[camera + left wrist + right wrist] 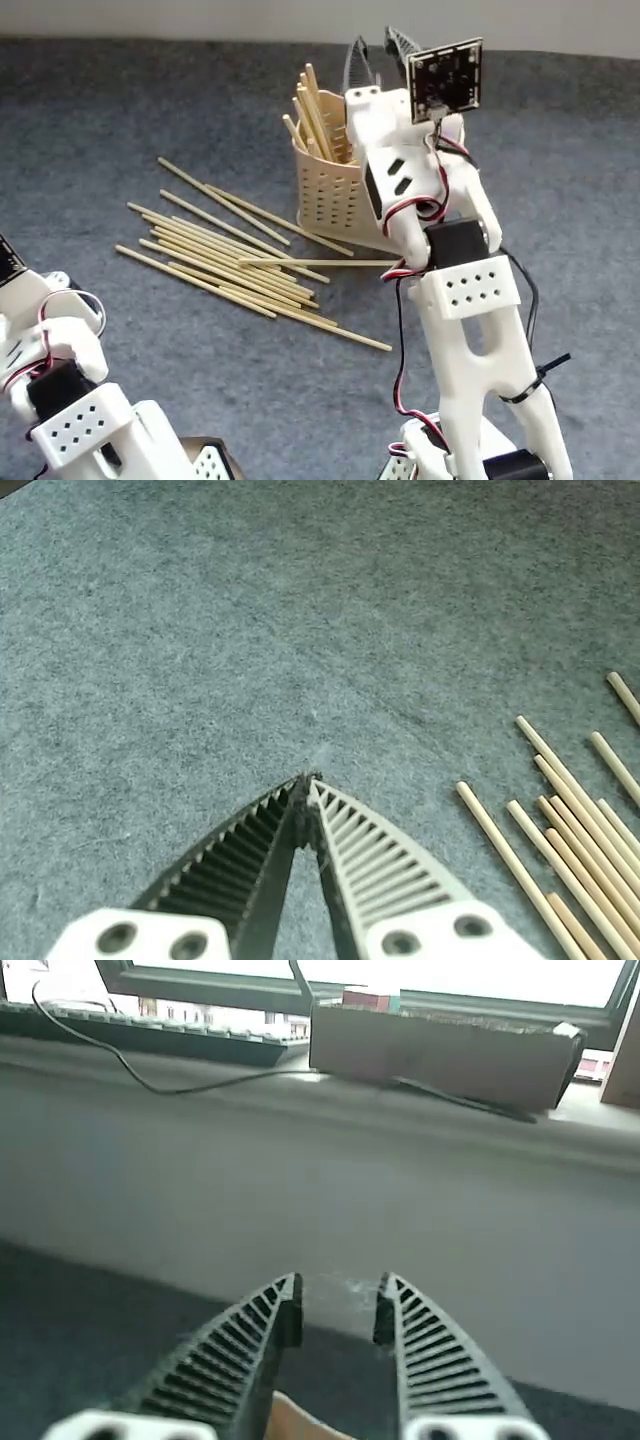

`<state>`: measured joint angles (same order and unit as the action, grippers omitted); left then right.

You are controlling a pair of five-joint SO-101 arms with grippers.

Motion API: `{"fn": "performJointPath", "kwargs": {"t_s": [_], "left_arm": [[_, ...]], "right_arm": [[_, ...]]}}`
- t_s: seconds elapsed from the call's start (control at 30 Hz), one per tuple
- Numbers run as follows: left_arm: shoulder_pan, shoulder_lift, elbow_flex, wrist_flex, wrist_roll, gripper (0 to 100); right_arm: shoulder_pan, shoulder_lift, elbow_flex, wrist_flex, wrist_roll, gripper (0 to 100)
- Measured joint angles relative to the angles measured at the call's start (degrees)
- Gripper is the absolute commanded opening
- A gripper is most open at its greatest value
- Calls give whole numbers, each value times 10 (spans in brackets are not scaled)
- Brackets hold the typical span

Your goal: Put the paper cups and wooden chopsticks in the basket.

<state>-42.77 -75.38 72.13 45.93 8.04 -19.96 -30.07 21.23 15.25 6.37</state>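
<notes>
A cream perforated basket (335, 200) stands on the grey carpet with several wooden chopsticks (315, 115) upright in it. More loose chopsticks (230, 262) lie fanned out on the carpet to its left, and one lies against its base. My right gripper (376, 45) (338, 1310) hangs above the basket's far side, open and empty, facing the wall. A tan edge (295, 1422) shows just beneath its fingers. My left gripper (308, 778) is shut with nothing in it, low over bare carpet beside the ends of the loose chopsticks (580, 830).
The right arm (465, 290) rises from the front edge and covers the basket's right side. The left arm (70, 400) sits at the front left corner. A pale wall (320, 1190) runs behind the carpet.
</notes>
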Motion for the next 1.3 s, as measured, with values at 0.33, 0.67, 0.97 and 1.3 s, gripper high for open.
{"fn": "performJointPath", "kwargs": {"t_s": [0.33, 0.67, 0.97, 1.3], "left_arm": [[0, 0, 0, 0, 0, 11], [1, 0, 0, 0, 0, 11], [1, 0, 0, 0, 0, 11], [1, 0, 0, 0, 0, 11]], "right_arm": [[-30, -71, -52, 183, 0, 144], [-103, -132, -67, 360, 0, 144], [-186, -132, 21, 453, 9, 144], [-235, 41, 143, 428, 39, 130]]}}
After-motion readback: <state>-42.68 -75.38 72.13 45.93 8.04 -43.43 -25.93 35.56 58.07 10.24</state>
